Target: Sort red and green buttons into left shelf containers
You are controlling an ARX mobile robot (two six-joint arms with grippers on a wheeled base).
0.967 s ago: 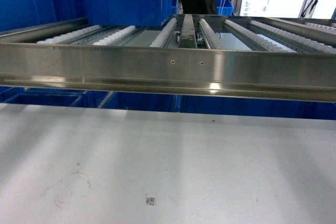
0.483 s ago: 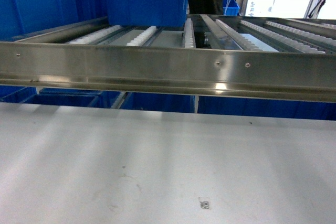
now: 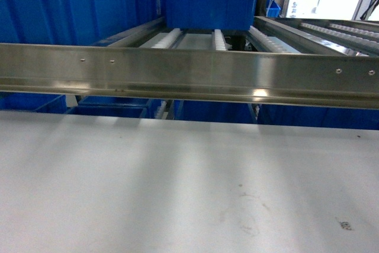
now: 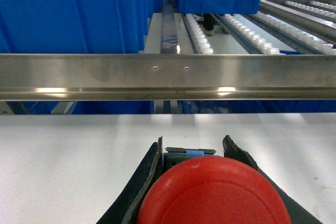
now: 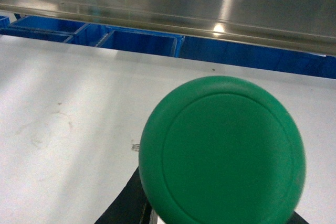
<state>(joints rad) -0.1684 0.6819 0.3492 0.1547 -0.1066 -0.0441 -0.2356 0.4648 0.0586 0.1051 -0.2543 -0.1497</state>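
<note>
The red button (image 4: 215,192) fills the bottom of the left wrist view, its dark body pinched between the black fingers of my left gripper (image 4: 193,146) above the white table. In the right wrist view the green button (image 5: 223,150) hides most of my right gripper (image 5: 220,216), which is shut on it; one black finger (image 5: 122,203) shows at the lower left. Large blue tubs, the left shelf containers, stand on the roller shelf: one at the left (image 3: 71,10), one at the back centre (image 3: 210,1). Neither gripper appears in the head view.
A steel rail (image 3: 189,75) fronts the roller shelf across the whole width, above the white table (image 3: 177,188). Smaller blue bins (image 3: 112,111) sit below the shelf. Roller tracks (image 3: 331,31) run back on the right. A small marker (image 3: 344,224) lies on the table.
The head view has swung left: the rail screws, the table marker and the back tub have slid to the right, and the left blue tub now fills more of the view.
</note>
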